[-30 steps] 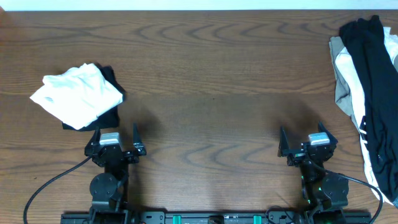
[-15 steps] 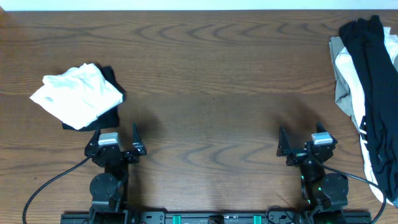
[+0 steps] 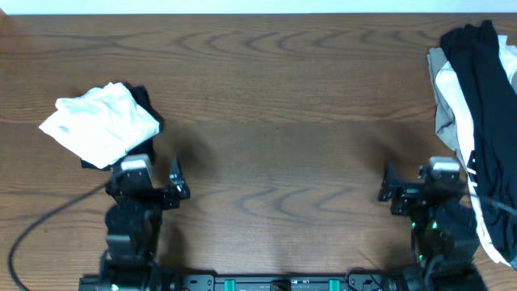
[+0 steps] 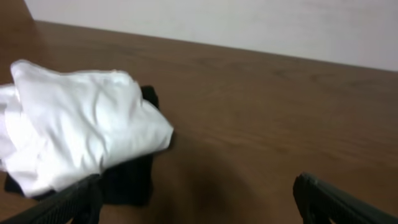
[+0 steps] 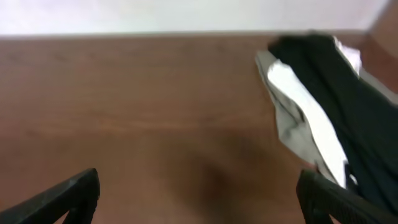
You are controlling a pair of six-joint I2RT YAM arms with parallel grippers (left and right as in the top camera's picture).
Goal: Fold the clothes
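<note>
A crumpled white top [image 3: 98,123] lies on a folded black garment [image 3: 144,100] at the left of the table; both also show in the left wrist view, the white top [image 4: 74,130] over the black garment [image 4: 127,180]. At the right edge lies a pile: long black pants [image 3: 485,105] over a white top [image 3: 452,87] and a beige piece [image 3: 440,117]. The right wrist view shows the black pants [image 5: 348,106], the white top [image 5: 311,124] and the beige piece [image 5: 283,118]. My left gripper [image 3: 145,168] [image 4: 199,208] is open and empty just in front of the left pile. My right gripper [image 3: 428,171] [image 5: 199,202] is open and empty beside the right pile.
The wooden table [image 3: 275,105] runs the whole view, with a white wall behind its far edge. Black cables [image 3: 48,234] trail from the grippers out to the sides.
The left arm has risen a little in front of the left pile. The right arm has swung right, towards the right pile. The clothes have not moved.
</note>
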